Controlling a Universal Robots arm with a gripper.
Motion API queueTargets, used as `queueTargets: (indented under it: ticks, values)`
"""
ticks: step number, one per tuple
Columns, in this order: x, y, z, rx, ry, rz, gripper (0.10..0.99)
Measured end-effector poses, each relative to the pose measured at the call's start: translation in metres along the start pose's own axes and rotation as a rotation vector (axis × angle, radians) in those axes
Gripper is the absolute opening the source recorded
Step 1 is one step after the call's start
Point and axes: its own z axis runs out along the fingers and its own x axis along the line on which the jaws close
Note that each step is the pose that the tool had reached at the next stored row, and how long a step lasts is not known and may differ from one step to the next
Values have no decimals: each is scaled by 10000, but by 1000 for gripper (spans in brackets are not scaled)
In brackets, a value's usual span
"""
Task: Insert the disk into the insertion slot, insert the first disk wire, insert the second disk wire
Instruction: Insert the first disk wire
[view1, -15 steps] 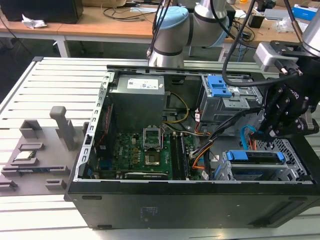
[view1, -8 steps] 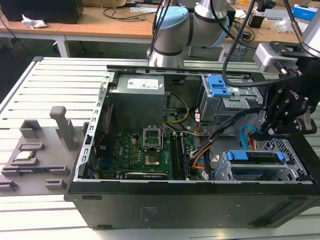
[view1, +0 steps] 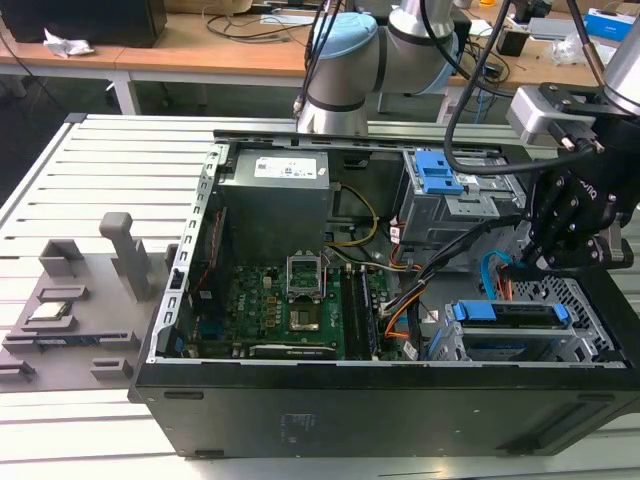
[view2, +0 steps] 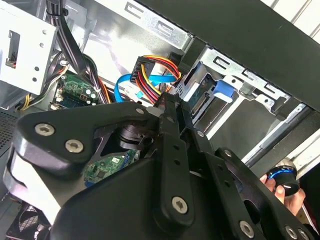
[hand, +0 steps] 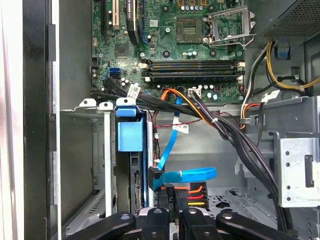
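The disk, silver in its blue carrier, sits inside the insertion slot, a perforated silver cage at the case's front corner on the exterior view's right. A flat blue wire ends in a black plug against the disk's edge. My gripper hangs just beside that edge, shut on the black plug of a red, orange and yellow wire. In the second wrist view the gripper holds that coloured wire close to the disk's carrier.
The open computer case holds a green motherboard, a power supply and a grey drive box with a blue latch. Thick black cable bundles run beside the gripper. A person's hand holds a blue-black knob outside the case.
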Motion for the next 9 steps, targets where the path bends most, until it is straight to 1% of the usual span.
queueTargets:
  ticks: [3,7,8,9]
  values:
    - [46,-3,-1,1,4,0,169]
    - [129,-8,1,1,12,1,169]
    - [181,-12,1,1,18,1,169]
    - [215,-14,2,2,21,1,169]
